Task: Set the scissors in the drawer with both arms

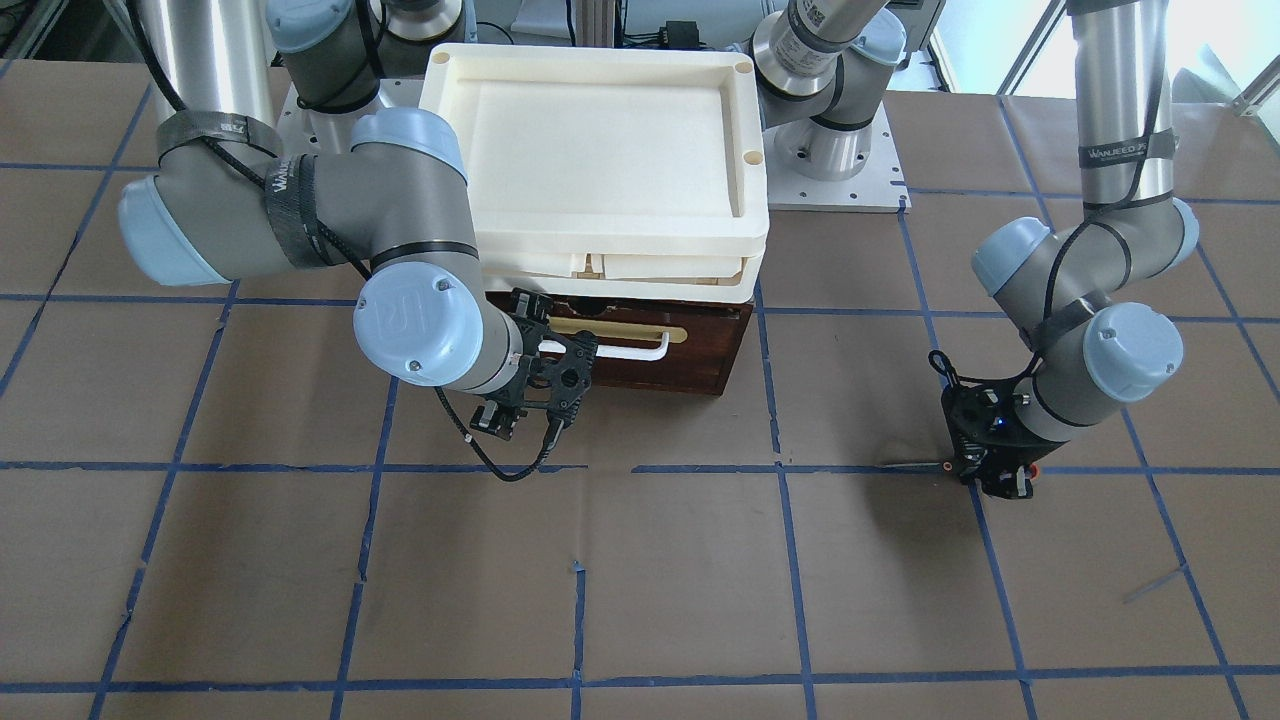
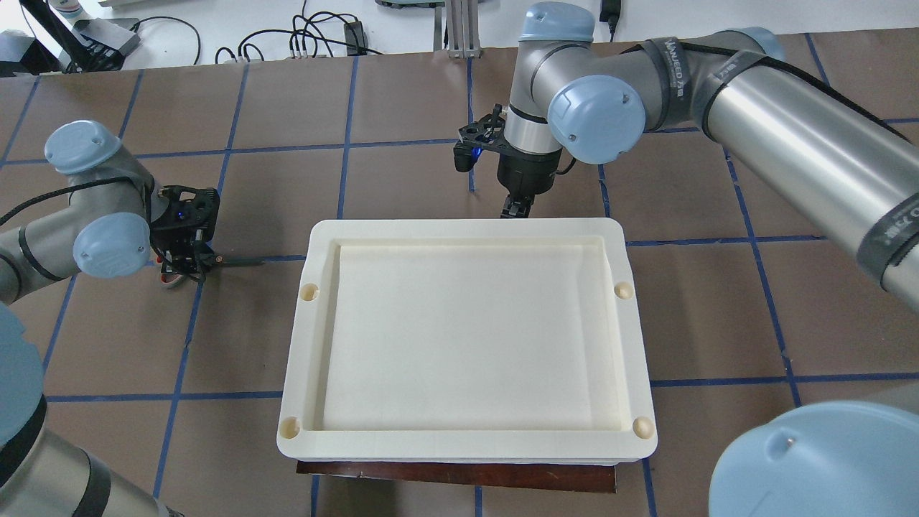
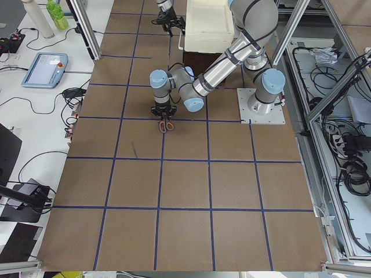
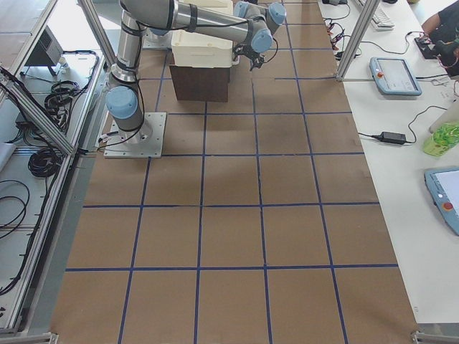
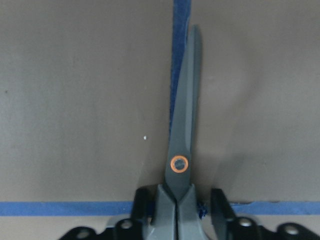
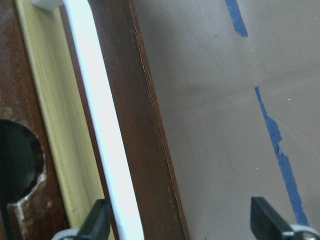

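The scissors point(image 5: 182, 145) lie flat on the table along a blue tape line, blades closed. Their thin blade shows in the overhead view point(image 2: 240, 262) and the red loops in the exterior left view point(image 3: 167, 125). My left gripper point(image 1: 985, 475) is down at the table, straddling the scissors' neck just behind the pivot. Its fingers point(image 5: 220, 210) stand close on both sides with a small gap on one side. The drawer point(image 1: 700, 350) is closed. My right gripper point(image 1: 540, 335) is open at the drawer front, with the white handle point(image 6: 100, 125) between its fingers point(image 6: 97, 222).
Cream plastic trays point(image 1: 600, 130) are stacked on top of the drawer box and overhang its front. The brown paper table is marked with a blue tape grid. An aluminium frame and operator desks with tablets border the table in the side views.
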